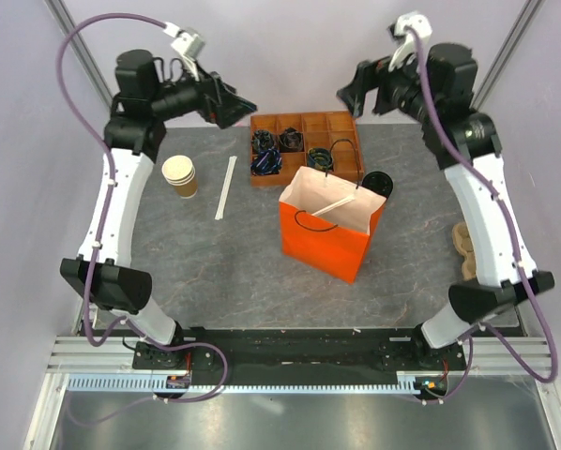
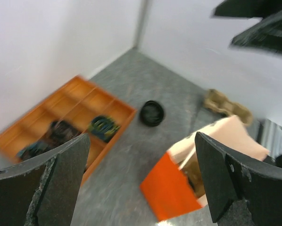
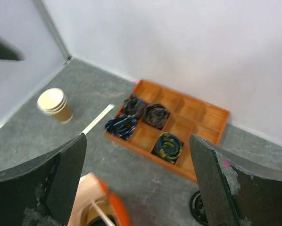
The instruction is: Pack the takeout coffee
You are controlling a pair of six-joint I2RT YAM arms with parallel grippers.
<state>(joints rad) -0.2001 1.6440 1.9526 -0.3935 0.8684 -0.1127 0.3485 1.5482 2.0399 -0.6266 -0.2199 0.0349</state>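
Observation:
An open orange paper bag (image 1: pixel 325 230) stands mid-table with a white straw (image 1: pixel 335 205) poking from it. In the right wrist view a tan round cup shape with a dark top (image 3: pixel 91 217) shows deep inside the bag (image 3: pixel 116 211), mostly hidden; I cannot tell if it is the lidded coffee. The left wrist view shows brown inside the bag (image 2: pixel 171 188) too. My left gripper (image 1: pixel 230 105) (image 2: pixel 141 155) is open, empty and raised at the back left. My right gripper (image 1: pixel 352 95) (image 3: pixel 137 155) is open, empty and raised at the back right.
A stack of lidless tan cups (image 1: pixel 179 175) (image 3: pixel 53 104) and a wrapped straw (image 1: pixel 226 187) lie at the left. An orange divided tray (image 1: pixel 341 122) (image 3: pixel 216 123) with rolled items sits at the back. A loose black lid (image 1: pixel 375 183) (image 2: pixel 152 113) lies beside the bag. A cardboard carrier (image 1: pixel 464 251) lies at the right.

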